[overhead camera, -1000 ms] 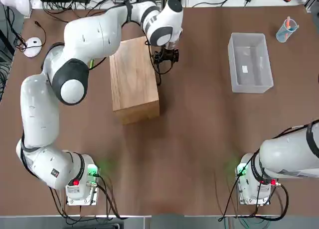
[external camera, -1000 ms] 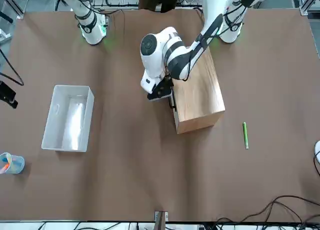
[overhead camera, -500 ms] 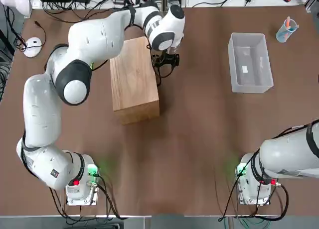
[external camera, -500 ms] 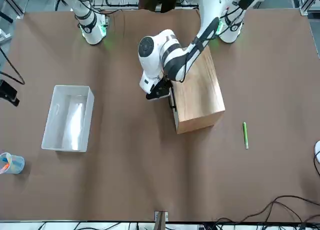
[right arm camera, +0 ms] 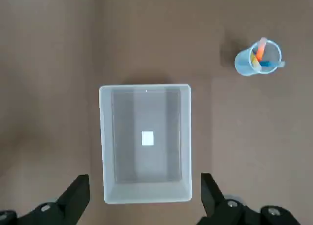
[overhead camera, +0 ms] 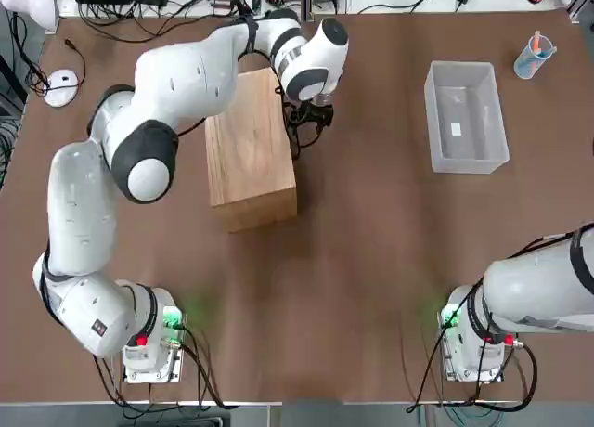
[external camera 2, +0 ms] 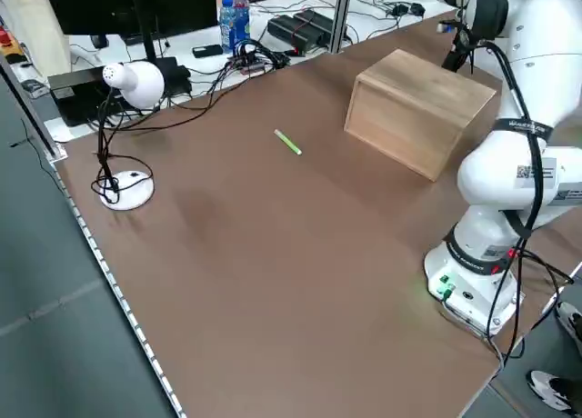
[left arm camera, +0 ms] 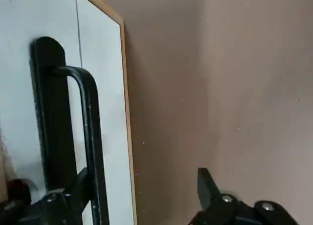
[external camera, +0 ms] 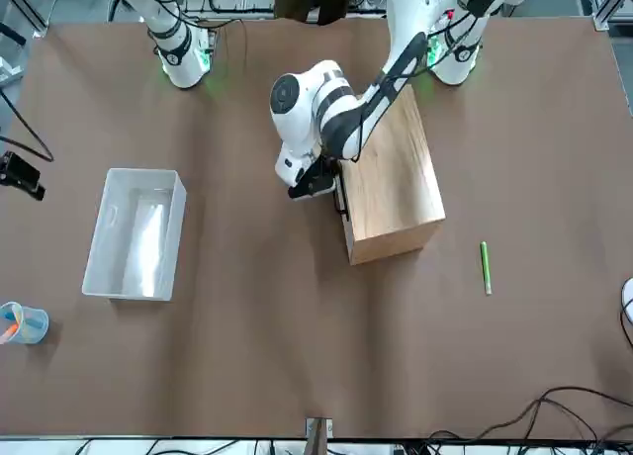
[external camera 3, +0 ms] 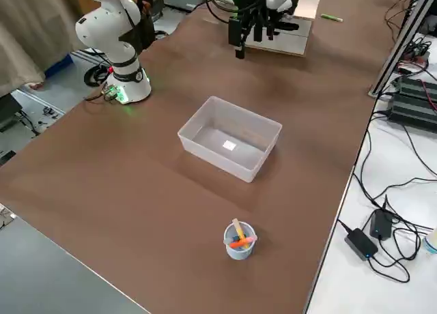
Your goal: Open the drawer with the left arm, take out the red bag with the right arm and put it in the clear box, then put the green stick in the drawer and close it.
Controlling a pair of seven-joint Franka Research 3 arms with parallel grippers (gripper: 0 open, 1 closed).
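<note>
Brown tabletop (overhead camera: 353, 278), cabled bench (external camera 3: 382, 246) alongside, left gripper (left arm camera: 142, 198) wide open at drawer handle (left arm camera: 93, 132), right gripper (right arm camera: 145, 198) gaping, empty

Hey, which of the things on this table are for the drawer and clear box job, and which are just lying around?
For the job:
- wooden cabinet with the drawer
- clear box
- green stick

Just lying around:
- blue cup of pens
- white lamp
</note>
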